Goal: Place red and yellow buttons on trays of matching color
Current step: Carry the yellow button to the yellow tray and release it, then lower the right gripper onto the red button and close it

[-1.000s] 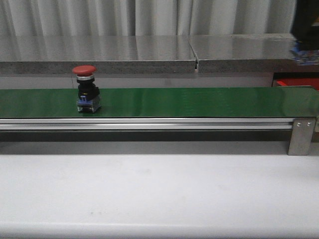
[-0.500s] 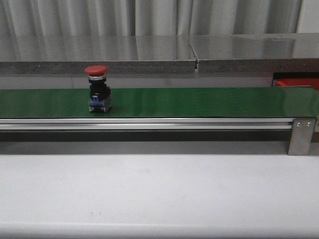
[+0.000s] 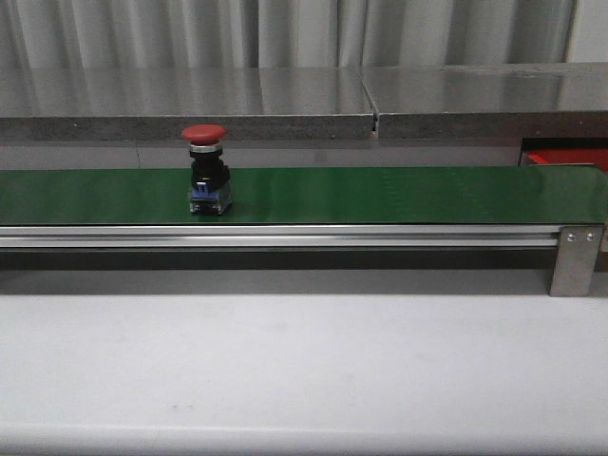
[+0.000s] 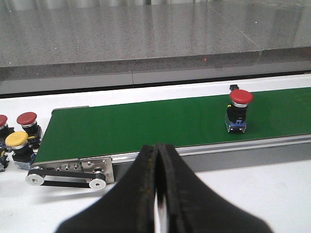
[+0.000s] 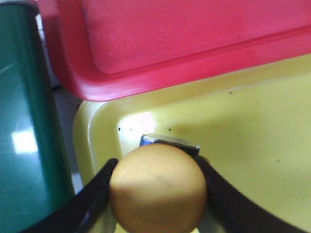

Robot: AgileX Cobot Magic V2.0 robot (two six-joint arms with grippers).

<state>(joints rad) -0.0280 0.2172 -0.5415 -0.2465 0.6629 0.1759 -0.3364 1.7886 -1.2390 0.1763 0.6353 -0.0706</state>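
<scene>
Yellow button (image 5: 158, 187) pinched between the right gripper (image 5: 158, 194) fingers, hanging low over the yellow tray (image 5: 252, 131), beside the red tray (image 5: 194, 43). Release is best made only once the button's base rests flat on the tray floor, clear of the rim, so that it stays upright. Left gripper (image 4: 156, 160) fingers pressed together, holding nothing. Compared with a second ago, the red button (image 3: 207, 171) has travelled rightward along the green conveyor belt (image 3: 399, 195), upright throughout.

Even light, blurred wrist close-up
</scene>
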